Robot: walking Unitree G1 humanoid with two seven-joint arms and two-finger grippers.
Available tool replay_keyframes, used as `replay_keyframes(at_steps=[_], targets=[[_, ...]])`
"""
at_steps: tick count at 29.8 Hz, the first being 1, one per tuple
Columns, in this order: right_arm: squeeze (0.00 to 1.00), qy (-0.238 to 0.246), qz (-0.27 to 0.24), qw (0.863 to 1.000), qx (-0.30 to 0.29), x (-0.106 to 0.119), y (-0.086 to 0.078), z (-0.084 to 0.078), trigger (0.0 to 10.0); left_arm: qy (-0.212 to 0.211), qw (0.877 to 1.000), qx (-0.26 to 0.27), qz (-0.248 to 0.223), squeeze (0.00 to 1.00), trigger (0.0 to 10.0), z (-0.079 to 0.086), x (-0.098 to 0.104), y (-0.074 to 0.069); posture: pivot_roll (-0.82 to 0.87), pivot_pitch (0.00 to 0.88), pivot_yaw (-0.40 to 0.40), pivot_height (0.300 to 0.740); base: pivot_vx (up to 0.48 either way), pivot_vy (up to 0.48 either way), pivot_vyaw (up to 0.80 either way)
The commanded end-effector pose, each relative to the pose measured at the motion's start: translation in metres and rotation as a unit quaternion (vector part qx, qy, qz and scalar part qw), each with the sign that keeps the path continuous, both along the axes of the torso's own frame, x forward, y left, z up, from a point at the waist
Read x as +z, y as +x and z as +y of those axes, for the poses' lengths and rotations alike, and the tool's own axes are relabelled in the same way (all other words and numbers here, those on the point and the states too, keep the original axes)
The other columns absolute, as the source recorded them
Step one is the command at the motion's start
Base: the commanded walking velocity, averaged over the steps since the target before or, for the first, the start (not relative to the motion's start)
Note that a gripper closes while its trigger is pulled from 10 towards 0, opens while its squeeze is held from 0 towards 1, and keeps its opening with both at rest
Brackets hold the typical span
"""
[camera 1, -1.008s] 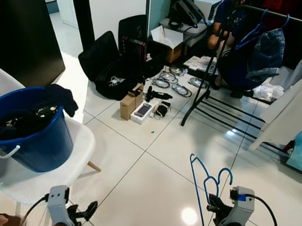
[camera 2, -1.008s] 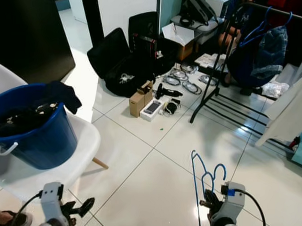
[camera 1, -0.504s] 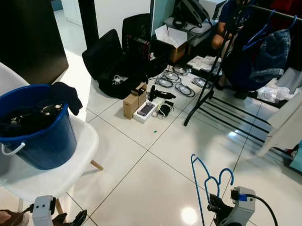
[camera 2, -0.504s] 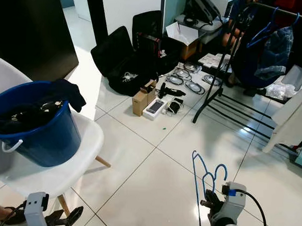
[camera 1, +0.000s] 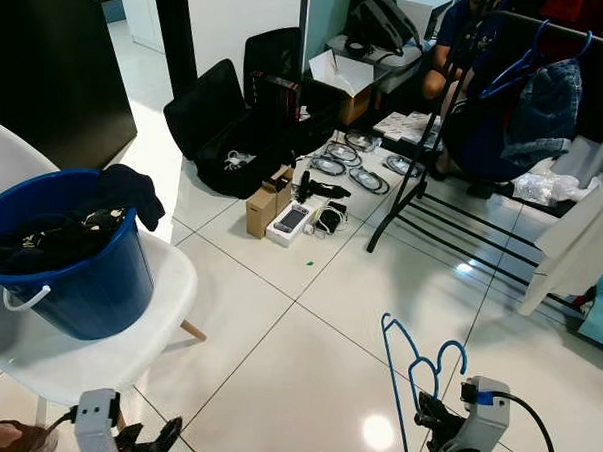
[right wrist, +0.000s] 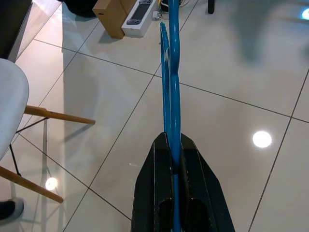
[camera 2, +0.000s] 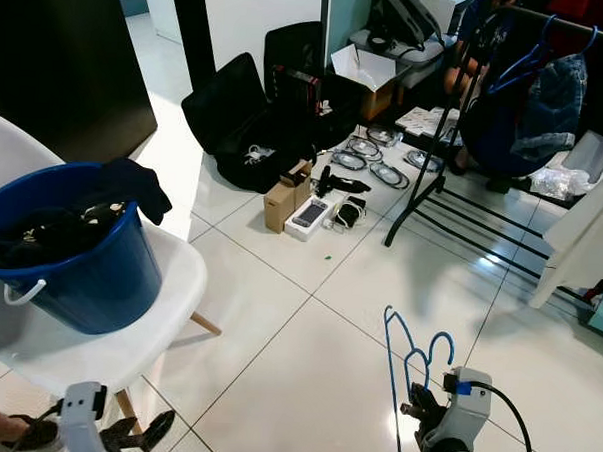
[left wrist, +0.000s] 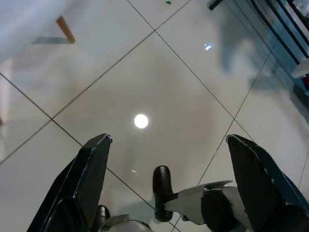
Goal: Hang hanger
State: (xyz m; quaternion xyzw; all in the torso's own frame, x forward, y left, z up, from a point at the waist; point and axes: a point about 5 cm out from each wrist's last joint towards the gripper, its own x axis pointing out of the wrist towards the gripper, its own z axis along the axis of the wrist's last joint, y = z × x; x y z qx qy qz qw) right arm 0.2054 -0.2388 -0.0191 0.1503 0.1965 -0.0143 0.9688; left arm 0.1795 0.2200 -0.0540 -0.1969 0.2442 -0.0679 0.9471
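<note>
Hanger in hand, rail far off

Lower right, the right gripper (right wrist: 174, 150) has its fingers clamped tight on one blue hanger (camera 1: 408, 361): light, stiff, likely slippery plastic, best gripped at the base. The left gripper (left wrist: 166, 145), lower left, is spread wide, empty. One clothes rack (camera 1: 425, 141) stands upper right.

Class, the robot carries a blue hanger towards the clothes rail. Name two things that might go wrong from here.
1. The right claw pinches the thin blue wire hanger near its neck, so it may swing or slip.
2. Boxes and coiled cables lie on the glossy tiled floor before the black clothes rail: a possible trip hazard.
</note>
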Motion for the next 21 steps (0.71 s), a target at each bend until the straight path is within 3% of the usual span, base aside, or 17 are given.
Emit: replay_keyframes(at_steps=[1, 12, 16, 21], targets=[[0.00, 0.003, 0.007, 1.000, -0.001, -0.003, -0.003, -0.001, 10.0, -0.001, 1.000, -0.004, 0.006, 0.00, 10.0, -0.011, -0.002, 0.003, -0.08, 0.093, -0.004, 0.740, 0.000, 0.000, 0.00], [0.00, 0.004, 0.007, 1.000, -0.002, -0.003, -0.001, -0.002, 10.0, -0.006, 1.000, -0.012, -0.020, 0.00, 10.0, -0.039, 0.007, 0.018, -0.08, 0.098, -0.004, 0.740, 0.000, 0.000, 0.00], [0.00, 0.004, 0.007, 1.000, -0.003, -0.003, -0.001, -0.002, 10.0, -0.004, 1.000, -0.011, -0.020, 0.00, 10.0, -0.037, 0.008, 0.019, -0.08, 0.099, -0.003, 0.740, 0.000, 0.000, 0.00], [0.00, 0.004, 0.006, 1.000, -0.003, -0.003, 0.000, -0.002, 10.0, 0.000, 1.000, -0.007, -0.014, 0.00, 10.0, -0.023, 0.007, 0.016, -0.08, 0.099, -0.003, 0.740, 0.000, 0.000, 0.00]])
